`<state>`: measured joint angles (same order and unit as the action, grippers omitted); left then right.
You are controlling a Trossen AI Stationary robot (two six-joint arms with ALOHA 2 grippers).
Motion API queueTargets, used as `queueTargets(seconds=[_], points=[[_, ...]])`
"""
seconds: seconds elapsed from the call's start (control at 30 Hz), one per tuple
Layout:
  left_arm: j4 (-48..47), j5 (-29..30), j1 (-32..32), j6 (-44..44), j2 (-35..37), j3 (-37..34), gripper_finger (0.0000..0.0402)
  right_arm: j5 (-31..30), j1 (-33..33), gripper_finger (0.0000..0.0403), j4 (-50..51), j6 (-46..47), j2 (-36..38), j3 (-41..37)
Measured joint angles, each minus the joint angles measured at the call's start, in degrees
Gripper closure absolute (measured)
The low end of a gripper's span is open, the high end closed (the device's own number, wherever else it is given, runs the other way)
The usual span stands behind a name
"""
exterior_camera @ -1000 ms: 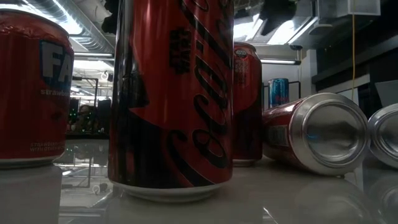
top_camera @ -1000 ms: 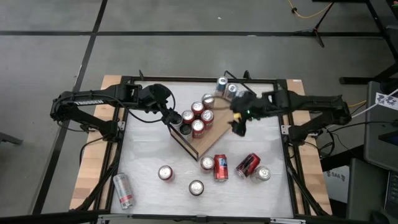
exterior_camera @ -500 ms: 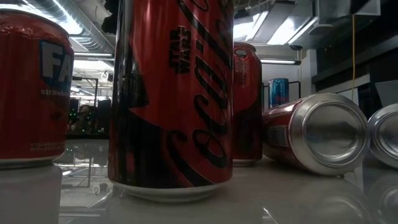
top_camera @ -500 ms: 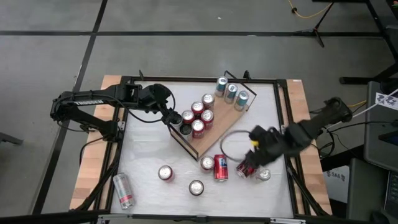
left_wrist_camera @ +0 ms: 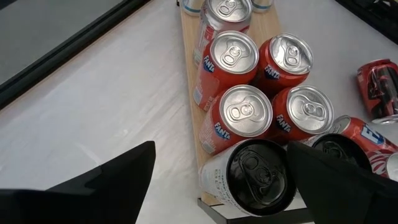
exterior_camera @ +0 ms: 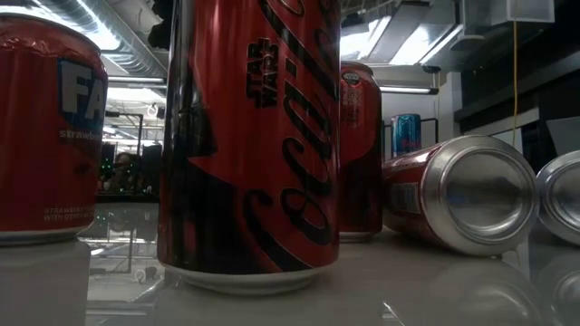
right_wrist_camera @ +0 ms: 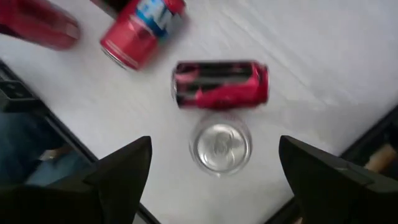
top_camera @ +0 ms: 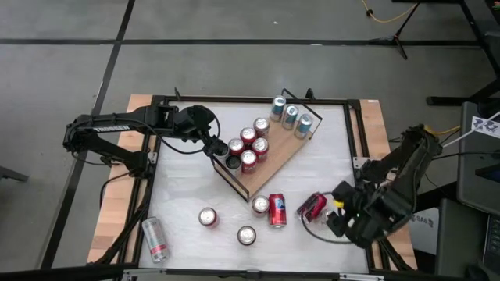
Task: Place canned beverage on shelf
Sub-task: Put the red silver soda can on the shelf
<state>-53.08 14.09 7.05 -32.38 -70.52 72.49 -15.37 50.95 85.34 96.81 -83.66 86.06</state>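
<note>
shelf: the light-wood shelf point(top_camera: 275, 165) lies slantwise mid-table, wire rails at its ends.
on the shelf: three blue cans point(top_camera: 290, 115) at the far end; a cluster of red cans point(top_camera: 251, 145) and two dark-topped cans point(left_wrist_camera: 258, 175) at the near end; bare board between.
progress: judged partly filled, roughly half.
left to place: a lying red can point(top_camera: 312, 206), a standing silver-topped can point(right_wrist_camera: 219, 146) just beside it, plus more loose cans point(top_camera: 246, 235) on the white tabletop point(top_camera: 187, 187).
right gripper: right gripper point(top_camera: 337, 218) hovers above those two cans, fingers wide, holding nothing.
left gripper: left gripper point(top_camera: 221, 150) waits at the shelf's near end, jaws wide, empty.
</note>
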Motion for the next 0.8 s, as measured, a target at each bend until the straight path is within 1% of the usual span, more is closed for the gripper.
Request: queueTargets(seconds=[0.2,0.37,0.53,0.8], points=[[0.01,0.0,-0.01,0.0,-0.01,0.0,0.0048,3.68,1.69,0.0061,0.85,6.6,-5.01,0.0],[0.02,0.0,0.0,0.0,0.0,0.02,0.0048,5.95,1.53,0.0061,1.53,8.24,-9.21,-0.02],[0.0,0.0,-0.01,0.0,0.0,0.0,0.0048,5.77,1.54,0.0061,1.96,8.31,-11.87,-0.02],[0.0,0.0,0.0,0.0,0.0,0.02,0.0048,3.37,1.54,0.0061,1.81,8.37,-12.61,-0.02]])
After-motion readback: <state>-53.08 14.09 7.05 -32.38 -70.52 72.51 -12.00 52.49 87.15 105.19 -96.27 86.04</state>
